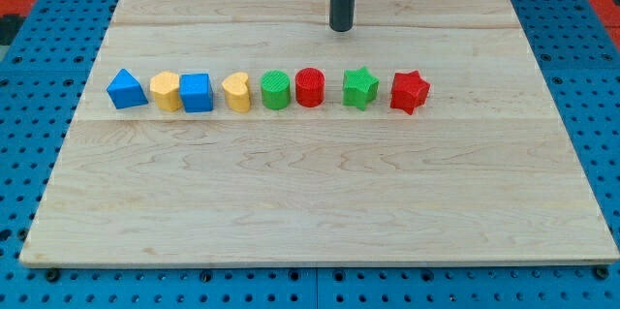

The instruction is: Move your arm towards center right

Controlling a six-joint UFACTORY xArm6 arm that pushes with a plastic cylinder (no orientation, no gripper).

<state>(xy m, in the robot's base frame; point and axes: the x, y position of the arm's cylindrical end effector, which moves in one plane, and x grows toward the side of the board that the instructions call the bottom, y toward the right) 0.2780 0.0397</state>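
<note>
Bare wood of the bench (320,212) fills the view's bottom, nothing on it. Above that, one row across the middle, left to right: blue triangle (127,89), yellow hexagon (166,91), blue cube (196,92), yellow heart (236,92), green cylinder (275,90), red cylinder (310,87), green star (359,87), red star (409,92). My tip (341,29) stands behind the row, near top centre, apart from every block. No hand fitted, just a rod. Centre right, beyond the red star, lies open; a path staying behind the row should avoid nudging the stars.

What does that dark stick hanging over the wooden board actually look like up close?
It is a plain, straight, round rod, dark grey to black with a slight sheen, ending in my tip, cut flat. No cables, markings or hand show; its upper part runs out of the view's top.
</note>
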